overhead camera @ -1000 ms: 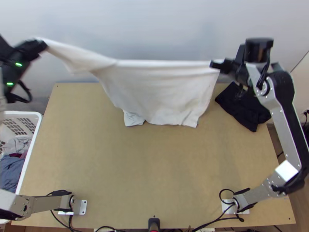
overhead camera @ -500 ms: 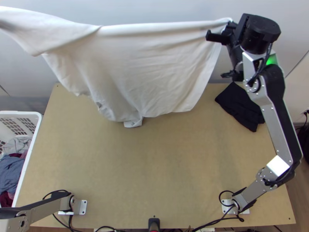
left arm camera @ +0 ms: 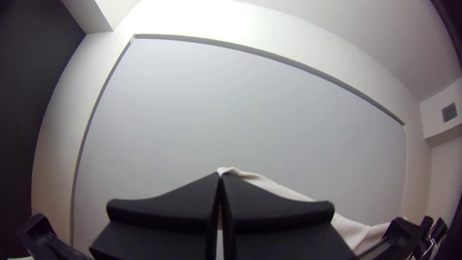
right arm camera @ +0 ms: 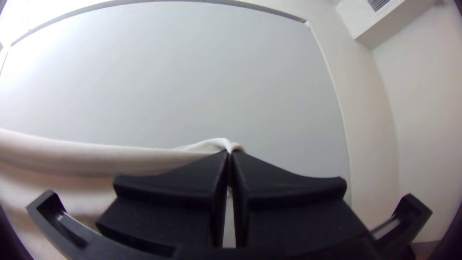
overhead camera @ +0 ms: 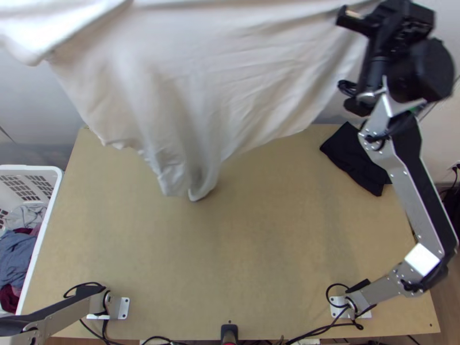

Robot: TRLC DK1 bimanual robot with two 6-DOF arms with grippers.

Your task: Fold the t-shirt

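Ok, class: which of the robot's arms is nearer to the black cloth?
The right arm: in the top view it overlaps the edge of the black cloth. The left arm is across the table, at the lower left.

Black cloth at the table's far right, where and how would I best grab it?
I'd pinch the black cloth at its corner pointing toward the middle of the table, coming from that side. That corner juts out uncovered, while the right arm crosses over the opposite side.

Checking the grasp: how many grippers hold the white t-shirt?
2: the left gripper, on one part of the raised t-shirt, and the right gripper, on another, upper right in the top view.
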